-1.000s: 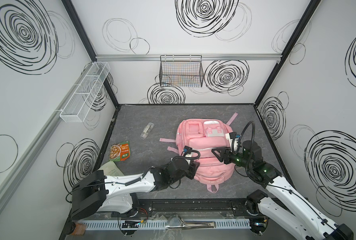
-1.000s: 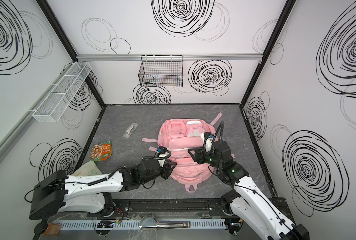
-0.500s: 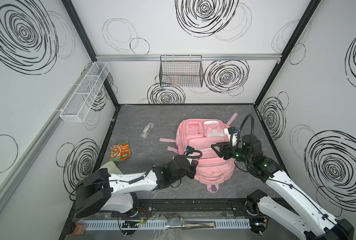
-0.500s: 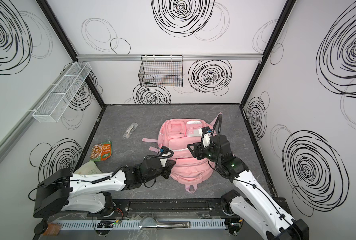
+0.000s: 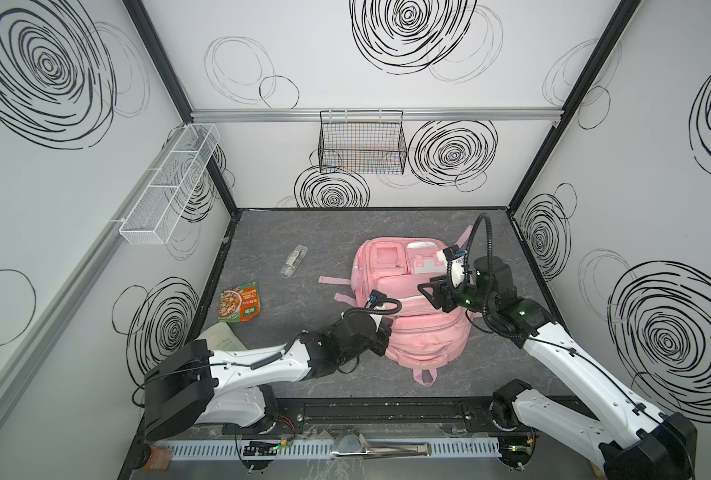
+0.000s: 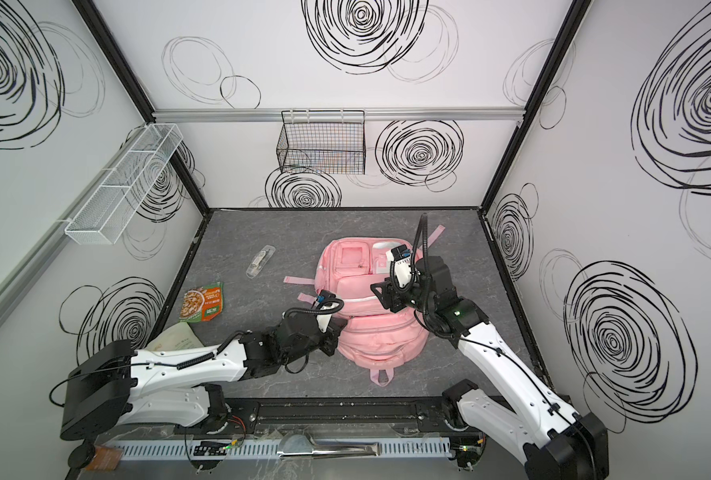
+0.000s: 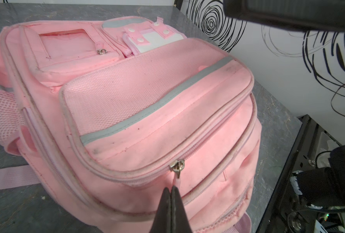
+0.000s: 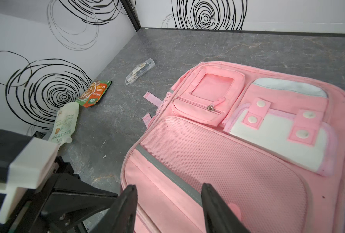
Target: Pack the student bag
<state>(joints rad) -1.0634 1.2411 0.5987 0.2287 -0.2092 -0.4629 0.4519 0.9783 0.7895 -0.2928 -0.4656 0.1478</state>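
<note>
Spreading across the booth floor, the grey marbled desk (image 5: 304, 232) carried everything. The pink student bag (image 5: 424, 332) lay flat on it, right of the middle. Its front pockets faced up, its top loop pointed toward the near edge, and its loose straps trailed left.

At the near left, close to the left wall, lay a pale green pouch (image 8: 64, 123), partly under the left arm in both top views. Just beyond it sat an orange and green snack packet (image 5: 239, 307). Farther still, apart from both, a clear plastic case (image 5: 293, 261) lay slanted on bare desk.

The right pincer (image 8: 168, 186) hung above the bag's mesh pocket (image 8: 218, 161), its jaws standing wide with nothing between them. The left pincer (image 7: 172, 188) was at the bag's left edge, jaws pressed tight together on the pink zipper pull (image 7: 176, 180) of a front compartment. The pull's metal slider (image 7: 177, 165) sat just clear of the fingertips.
</note>
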